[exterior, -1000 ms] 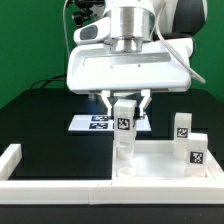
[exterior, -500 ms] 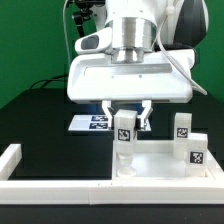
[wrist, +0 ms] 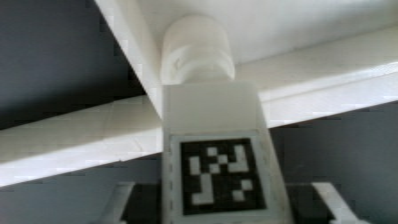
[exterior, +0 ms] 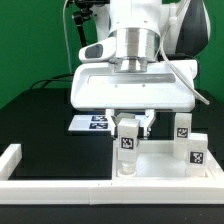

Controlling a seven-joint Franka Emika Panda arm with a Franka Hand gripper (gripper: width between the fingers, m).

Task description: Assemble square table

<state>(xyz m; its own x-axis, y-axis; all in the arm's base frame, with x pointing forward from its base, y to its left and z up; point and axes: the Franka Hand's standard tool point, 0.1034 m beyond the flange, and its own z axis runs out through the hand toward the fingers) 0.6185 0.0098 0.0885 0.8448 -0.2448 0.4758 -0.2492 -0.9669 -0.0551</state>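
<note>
My gripper is shut on a white tagged leg and holds it upright over the near left corner of the white square slab. The leg's lower end sits at the slab's corner; I cannot tell if it is seated. In the wrist view the leg fills the middle, tag facing the camera, with the fingers at both sides of it. Two more tagged legs stand at the exterior view's right: one at the back, one nearer.
The long white border rail runs along the front, with a raised end at the exterior view's left. The marker board lies behind the gripper. The table top is black.
The gripper with the leg has shifted slightly to the exterior view's right and lowered, bringing the leg down onto the slab's corner.
</note>
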